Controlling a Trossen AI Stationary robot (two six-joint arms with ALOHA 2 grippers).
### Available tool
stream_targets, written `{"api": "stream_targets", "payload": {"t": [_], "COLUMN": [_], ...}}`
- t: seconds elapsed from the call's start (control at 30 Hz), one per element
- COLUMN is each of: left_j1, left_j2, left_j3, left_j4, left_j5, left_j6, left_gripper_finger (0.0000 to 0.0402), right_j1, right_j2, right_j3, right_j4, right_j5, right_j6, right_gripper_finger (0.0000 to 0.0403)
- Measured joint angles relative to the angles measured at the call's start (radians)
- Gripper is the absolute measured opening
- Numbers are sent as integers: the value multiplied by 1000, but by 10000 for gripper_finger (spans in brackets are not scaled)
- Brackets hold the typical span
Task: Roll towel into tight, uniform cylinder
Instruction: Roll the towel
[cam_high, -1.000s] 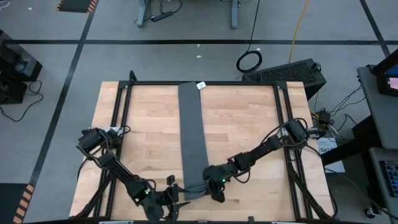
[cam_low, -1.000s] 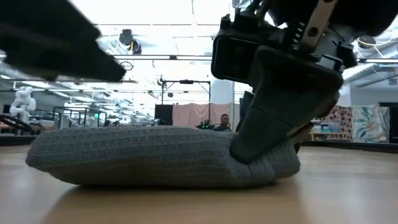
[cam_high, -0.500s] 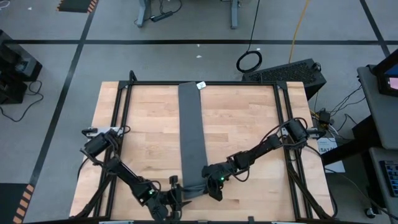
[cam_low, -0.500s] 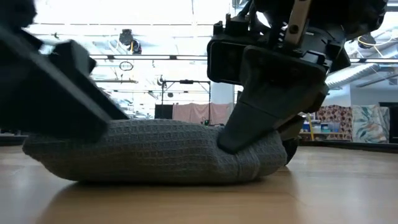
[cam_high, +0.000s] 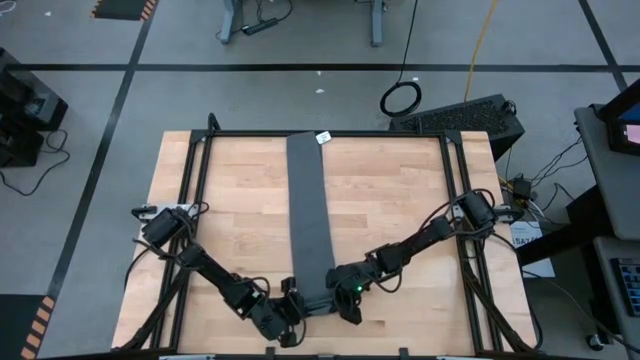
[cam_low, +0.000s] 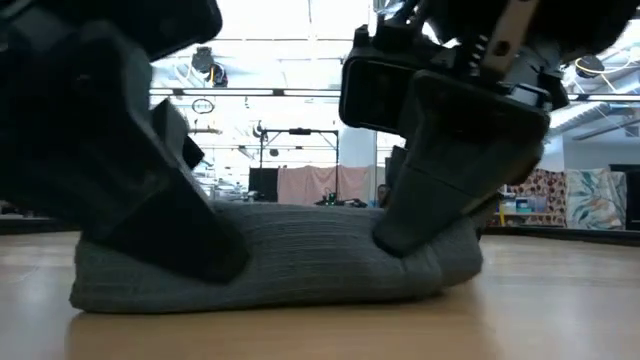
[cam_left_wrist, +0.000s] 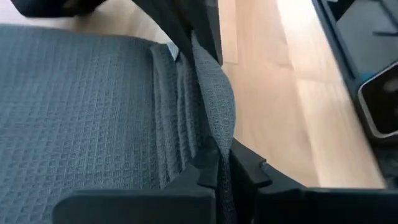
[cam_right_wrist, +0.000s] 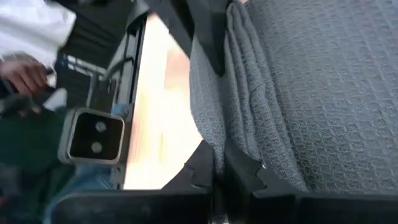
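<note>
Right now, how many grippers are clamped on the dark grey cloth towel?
2. The left gripper grips the left corner of the dark grey cloth towel at its near end, and the right gripper grips the right corner. Both are shut.

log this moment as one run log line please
stage: starting roll at near end | left gripper: shut on towel corner | right gripper: shut on opposite corner | towel: long strip flat on table
</note>
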Motion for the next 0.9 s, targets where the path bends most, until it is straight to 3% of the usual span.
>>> {"api": "stream_targets", "payload": {"t": [0.2,0.37,0.5,0.7,0.9], "left_j1": [36,61,79,114,139], "left_j2": [-14,-16,-16,-17,-18], "left_j3": [1,0,0,0,-30], "left_j4": [-1,27,112,146,151], "left_j5": [111,177,209,274,303], "left_j6": [-157,-216,-232,-282,-329], "left_gripper_finger": [8,7,7,7,7], "right_j1": [57,148,249,367,392], "right_j2": [-84,-170,-185,-119,-46], "right_j3": [-4,-3,-2,-1,0], "right_j4": [-73,-215,-211,-90,-20], "right_j5": [134,363,538,724,862], "right_j6": [-228,-432,-617,-858,-924], "right_gripper_finger": [53,122,162,173,173]}}
